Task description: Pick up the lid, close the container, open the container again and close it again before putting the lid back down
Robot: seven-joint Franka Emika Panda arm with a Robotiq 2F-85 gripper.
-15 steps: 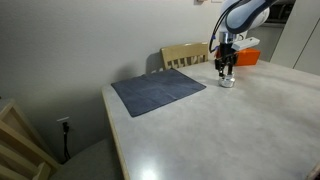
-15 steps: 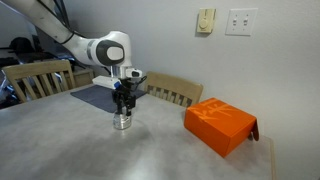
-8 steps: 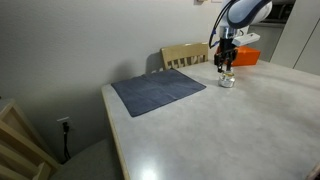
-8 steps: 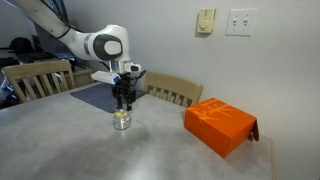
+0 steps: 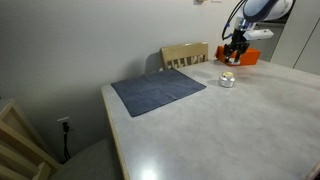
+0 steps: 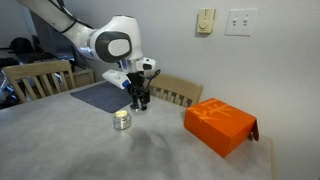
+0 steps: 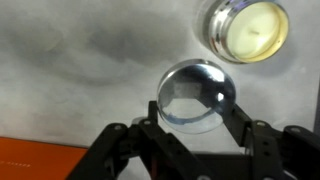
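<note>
The container [image 6: 122,120] is a small squat silvery jar standing open on the table; it also shows in an exterior view [image 5: 227,80]. In the wrist view the container [image 7: 245,28] shows a yellowish inside at the top right. My gripper [image 7: 197,102] is shut on the lid [image 7: 196,88], a round greyish-clear disc held flat between the two fingers. In both exterior views my gripper [image 6: 139,101] [image 5: 236,56] hangs in the air above the table, off to the side of the container towards the orange box.
An orange rectangular box [image 6: 220,125] lies on the table beyond the jar, also in an exterior view [image 5: 248,56]. A dark blue-grey mat [image 5: 158,91] lies near the table's far edge. Wooden chairs [image 6: 172,90] stand behind the table.
My gripper has risen from the container with the lid in it and moved sideways towards the orange box. The container stays in place, now uncovered.
</note>
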